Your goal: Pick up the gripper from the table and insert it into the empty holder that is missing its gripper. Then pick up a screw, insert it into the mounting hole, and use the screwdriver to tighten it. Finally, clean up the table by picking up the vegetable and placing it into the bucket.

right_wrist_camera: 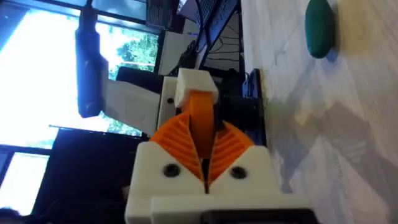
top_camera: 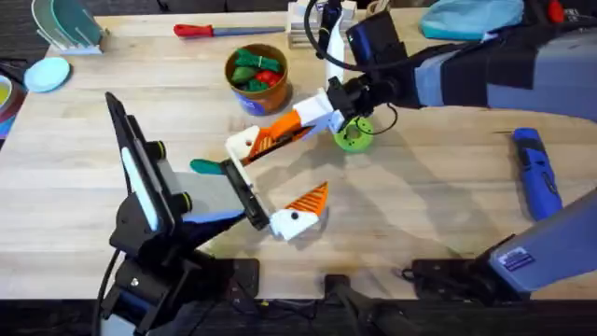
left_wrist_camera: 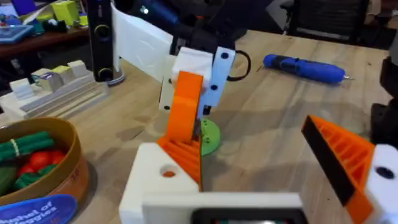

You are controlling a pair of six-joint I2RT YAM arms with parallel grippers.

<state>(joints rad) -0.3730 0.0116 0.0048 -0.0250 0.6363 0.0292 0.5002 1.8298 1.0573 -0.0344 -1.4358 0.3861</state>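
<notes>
Plainly, the right gripper (top_camera: 306,121) is pinching the gripper (top_camera: 280,133), the small orange wedge, between its white fingers (right_wrist_camera: 239,171). In the right wrist view the ribbed orange pads sit pressed against both flanks of the wedge. The wedge's low end touches the holder (top_camera: 243,146), the white finger base of the left gripper (top_camera: 271,183). How deep it is seated I cannot tell. That left gripper lies spread wide near the middle of the table (top_camera: 420,201), and its other finger already carries an orange wedge (top_camera: 312,198).

The wedge looks to be light, stiff moulded plastic. Its smooth sides could slip or twist under a skewed push. A hold across the flat flanks, well back from the end that enters the holder, seems the safest grip, and that is roughly where the pads sit.

The right arm reaches in from the right edge across the middle, wrist angled down toward the holder. The left arm lies low from the near left corner, presenting the holder sideways.

A green disc (top_camera: 353,136) sits just beside the right gripper. The bucket (top_camera: 270,93) stands toward the far edge, the vegetable (top_camera: 207,166) lies beside the left arm, and the screwdriver (top_camera: 537,174) rests near the right edge.
</notes>
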